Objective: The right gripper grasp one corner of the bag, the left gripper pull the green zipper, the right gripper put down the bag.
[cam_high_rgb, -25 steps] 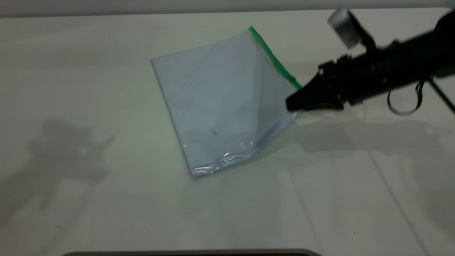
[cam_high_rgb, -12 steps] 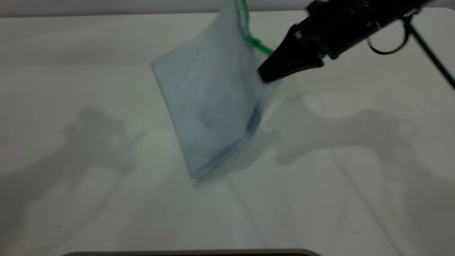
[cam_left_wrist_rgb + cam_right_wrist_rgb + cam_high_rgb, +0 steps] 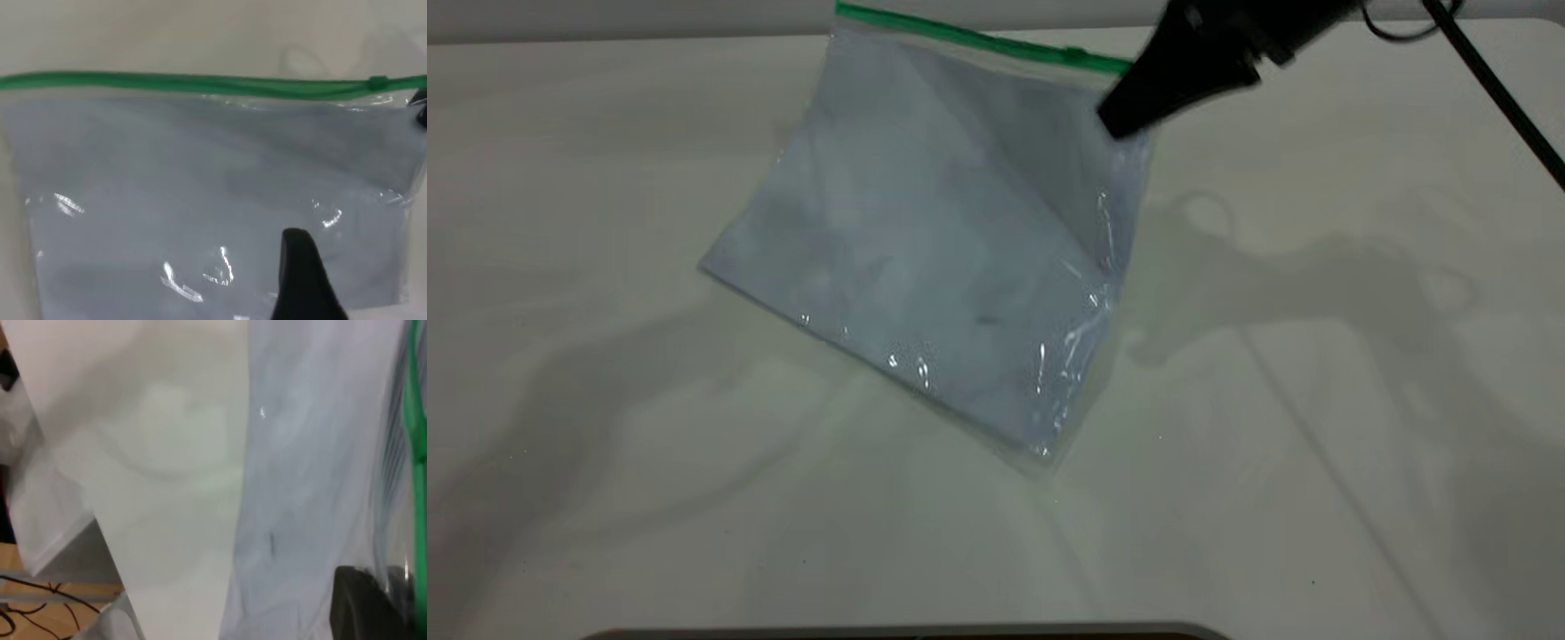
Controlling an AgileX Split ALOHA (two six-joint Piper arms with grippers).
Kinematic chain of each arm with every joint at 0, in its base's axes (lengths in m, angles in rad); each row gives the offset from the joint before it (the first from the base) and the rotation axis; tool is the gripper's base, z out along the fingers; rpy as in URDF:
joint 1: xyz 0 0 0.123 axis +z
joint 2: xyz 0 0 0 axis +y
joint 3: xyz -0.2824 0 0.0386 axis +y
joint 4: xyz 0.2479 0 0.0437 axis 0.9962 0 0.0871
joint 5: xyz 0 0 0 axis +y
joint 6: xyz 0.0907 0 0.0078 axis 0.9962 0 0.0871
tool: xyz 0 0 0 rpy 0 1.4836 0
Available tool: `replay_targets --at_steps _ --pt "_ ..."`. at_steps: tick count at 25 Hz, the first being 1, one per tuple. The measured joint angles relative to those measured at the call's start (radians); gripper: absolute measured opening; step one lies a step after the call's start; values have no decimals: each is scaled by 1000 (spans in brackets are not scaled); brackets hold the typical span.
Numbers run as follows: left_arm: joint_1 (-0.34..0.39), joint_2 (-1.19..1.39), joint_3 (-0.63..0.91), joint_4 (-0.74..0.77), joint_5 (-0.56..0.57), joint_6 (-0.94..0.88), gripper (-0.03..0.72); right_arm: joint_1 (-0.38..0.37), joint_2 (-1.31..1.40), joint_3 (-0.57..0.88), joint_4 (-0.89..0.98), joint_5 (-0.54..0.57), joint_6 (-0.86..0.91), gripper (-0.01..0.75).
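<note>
The bag (image 3: 943, 231) is a clear pouch with a pale bluish sheet inside. It hangs tilted above the white table. The green zipper (image 3: 969, 37) runs along its top edge, with the darker slider (image 3: 1076, 56) near the right end. My right gripper (image 3: 1119, 123) is shut on the corner of the bag (image 3: 1136, 147), just below the zipper's end, and holds it up. In the right wrist view the plastic (image 3: 313, 467) is pinched beside the green strip (image 3: 415, 440). The left gripper (image 3: 298, 267) faces the bag's flat side (image 3: 200, 200), below the zipper (image 3: 200, 83) and slider (image 3: 377, 82); little of it shows.
The white table (image 3: 1316, 444) spreads out on all sides of the bag. A dark rim (image 3: 907, 633) lies along its front edge. A black cable (image 3: 1494, 80) trails from the right arm at the upper right. The bag's lowest corner (image 3: 1040, 458) is near the tabletop.
The right gripper has risen and moved back with the bag's corner. The bag has come up off the table and swung round, so the green zipper now runs across its top.
</note>
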Motion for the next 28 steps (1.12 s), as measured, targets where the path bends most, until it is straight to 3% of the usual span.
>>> replay_targets --at_steps 6,15,20,28 --pt "-51 126 -134 0 3 98 505 30 0 -72 4 67 11 33" --pt "-85 297 -333 1 142 395 505 34 0 -83 2 72 16 33" --pt "-85 335 -352 -54 145 600 497 34 0 -83 -4 72 16 33" --pt "-107 384 -383 -169 162 665 496 34 0 -83 -5 80 16 33"
